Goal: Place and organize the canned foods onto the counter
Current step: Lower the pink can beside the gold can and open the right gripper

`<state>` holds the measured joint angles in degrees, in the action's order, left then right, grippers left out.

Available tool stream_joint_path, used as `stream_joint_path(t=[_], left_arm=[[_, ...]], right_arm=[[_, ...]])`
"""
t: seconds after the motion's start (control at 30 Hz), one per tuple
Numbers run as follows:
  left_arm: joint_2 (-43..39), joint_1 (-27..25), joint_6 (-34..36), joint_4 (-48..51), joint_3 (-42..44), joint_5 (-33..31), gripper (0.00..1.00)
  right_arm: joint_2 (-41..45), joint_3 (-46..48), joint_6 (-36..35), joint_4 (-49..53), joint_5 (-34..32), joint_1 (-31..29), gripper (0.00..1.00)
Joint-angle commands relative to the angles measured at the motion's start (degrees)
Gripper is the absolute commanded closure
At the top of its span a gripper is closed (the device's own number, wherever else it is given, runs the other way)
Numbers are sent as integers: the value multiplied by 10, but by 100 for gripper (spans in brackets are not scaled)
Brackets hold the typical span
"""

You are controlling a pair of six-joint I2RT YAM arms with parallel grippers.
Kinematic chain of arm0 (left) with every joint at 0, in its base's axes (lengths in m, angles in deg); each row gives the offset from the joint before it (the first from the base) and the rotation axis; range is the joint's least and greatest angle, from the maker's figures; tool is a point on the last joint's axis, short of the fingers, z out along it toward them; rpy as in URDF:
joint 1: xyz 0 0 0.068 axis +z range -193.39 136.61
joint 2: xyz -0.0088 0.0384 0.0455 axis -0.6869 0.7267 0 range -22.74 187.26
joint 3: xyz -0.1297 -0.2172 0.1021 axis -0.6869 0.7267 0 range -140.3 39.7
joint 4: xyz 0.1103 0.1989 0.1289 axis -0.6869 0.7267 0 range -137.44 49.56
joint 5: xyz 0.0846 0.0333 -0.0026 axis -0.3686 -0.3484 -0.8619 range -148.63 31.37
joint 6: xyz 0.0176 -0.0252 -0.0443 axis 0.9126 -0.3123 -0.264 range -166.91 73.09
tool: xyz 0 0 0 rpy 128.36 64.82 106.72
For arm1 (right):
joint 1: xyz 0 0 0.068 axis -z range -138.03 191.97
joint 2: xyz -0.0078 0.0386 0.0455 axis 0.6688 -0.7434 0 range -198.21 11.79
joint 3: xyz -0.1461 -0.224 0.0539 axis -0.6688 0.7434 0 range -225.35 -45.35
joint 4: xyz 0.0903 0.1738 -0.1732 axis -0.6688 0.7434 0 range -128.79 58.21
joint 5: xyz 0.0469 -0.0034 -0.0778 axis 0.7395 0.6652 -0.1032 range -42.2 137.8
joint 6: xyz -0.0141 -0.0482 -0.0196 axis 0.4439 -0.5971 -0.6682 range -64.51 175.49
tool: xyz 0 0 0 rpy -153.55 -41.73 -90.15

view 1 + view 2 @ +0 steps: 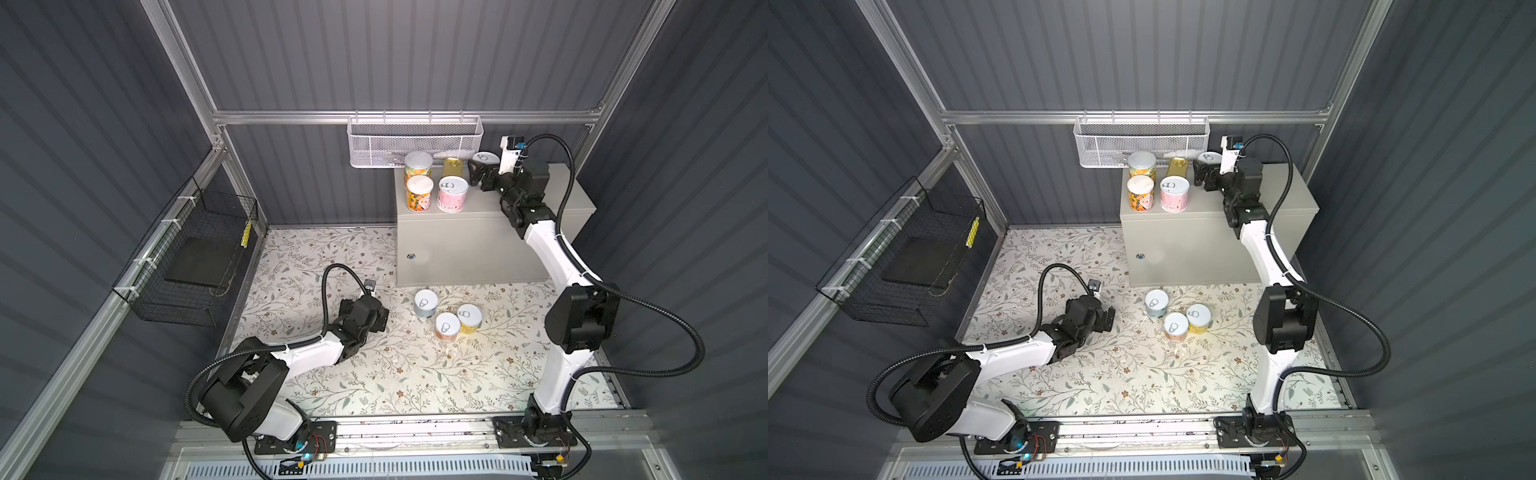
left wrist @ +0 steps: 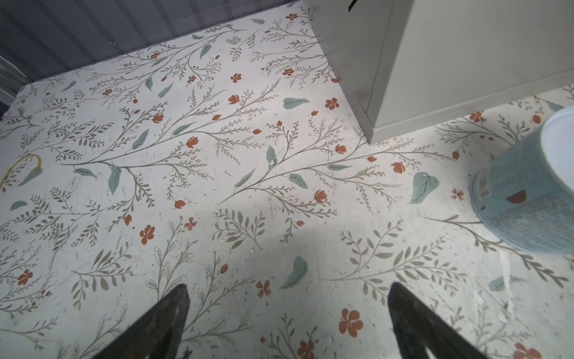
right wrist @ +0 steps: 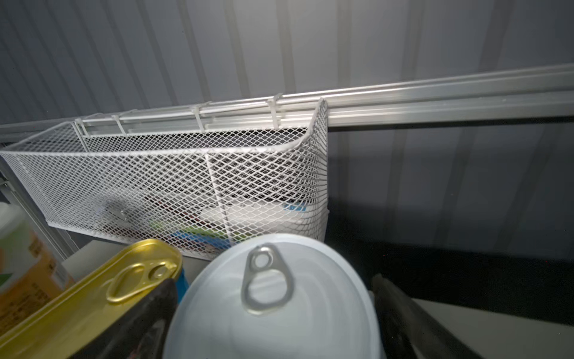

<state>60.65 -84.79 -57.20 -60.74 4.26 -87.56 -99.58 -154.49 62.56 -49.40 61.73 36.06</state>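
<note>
Several canned foods stand at the left end of the counter point(image 1: 569, 187): two orange-labelled cans point(image 1: 419, 193), a pink one point(image 1: 453, 194), a flat gold tin point(image 1: 454, 165) and a white-topped can point(image 1: 485, 158). My right gripper point(image 1: 478, 174) is open, one finger on each side of that white-topped can point(image 3: 273, 310), with the gold tin point(image 3: 102, 298) just beside it. On the floral floor in front of the counter stand three more cans: blue-grey point(image 1: 426, 303), pink point(image 1: 447, 327) and yellow point(image 1: 469, 318). My left gripper point(image 1: 382, 318) hangs open and empty low over the floor, left of the blue-grey can point(image 2: 528, 192).
A white mesh basket point(image 1: 415, 141) hangs on the back rail just above the counter's cans. A black wire basket point(image 1: 195, 257) is fixed to the left wall. The counter's corner point(image 2: 450, 62) stands ahead of my left gripper point(image 2: 287, 289).
</note>
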Motion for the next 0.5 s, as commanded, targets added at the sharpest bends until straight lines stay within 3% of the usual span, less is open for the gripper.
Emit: stream_joint_path(t=[0.0,0.27,0.37,0.47], left_arm=[[6,5,-13,-6,-5,5,0],[11,5,-15,14,-19,22,0],[-16,5,-4,-6,1,31,0],[-47,5,-4,-9,14,22,0]], right_arm=[[43,12,-5,-24,3,2,1],[162,122,29,-34,-4,9,1],[198,178,97,-41,101,48,1],[239,259,147,-78,137,74,1]])
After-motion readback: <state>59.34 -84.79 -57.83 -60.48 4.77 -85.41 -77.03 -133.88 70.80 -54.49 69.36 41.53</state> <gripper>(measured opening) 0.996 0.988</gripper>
